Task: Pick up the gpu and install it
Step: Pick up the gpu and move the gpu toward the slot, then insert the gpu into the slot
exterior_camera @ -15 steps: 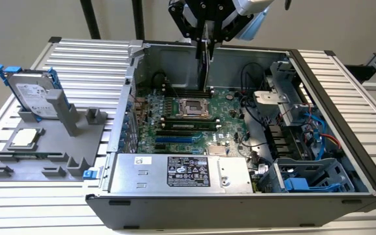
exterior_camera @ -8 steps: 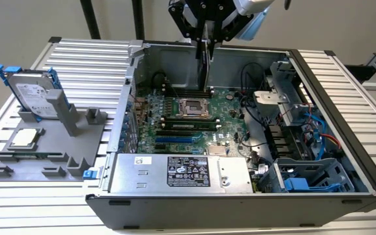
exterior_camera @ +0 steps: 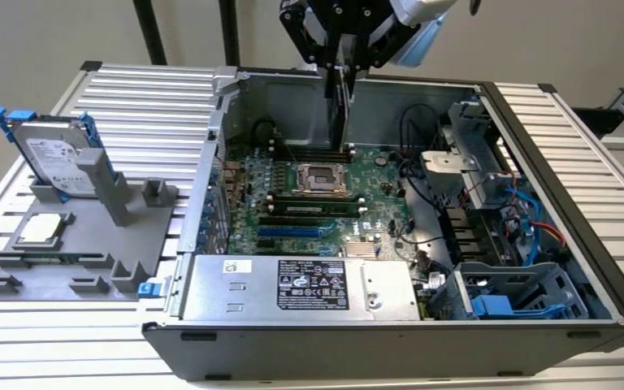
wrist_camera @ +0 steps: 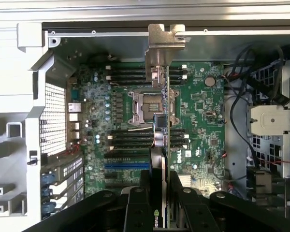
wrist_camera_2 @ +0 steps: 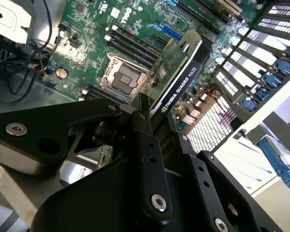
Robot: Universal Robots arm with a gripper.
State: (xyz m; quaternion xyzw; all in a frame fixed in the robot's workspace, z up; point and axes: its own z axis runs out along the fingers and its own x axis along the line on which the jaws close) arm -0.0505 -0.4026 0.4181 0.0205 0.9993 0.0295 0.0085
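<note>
In the exterior view, at top centre, the gripper (exterior_camera: 340, 69) is clenched on the gpu (exterior_camera: 338, 114), which hangs edge-on above the open computer case (exterior_camera: 399, 353). In the second wrist view, the gpu (wrist_camera_2: 181, 77) is above the motherboard (wrist_camera_2: 87, 34). In the first wrist view, it stands edge-on over the processor socket (wrist_camera: 144, 107).

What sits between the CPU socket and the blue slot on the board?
A bank of black memory slots lies between the CPU socket and the blue slot, in the first wrist view; the held gpu crosses in front of them.
</note>
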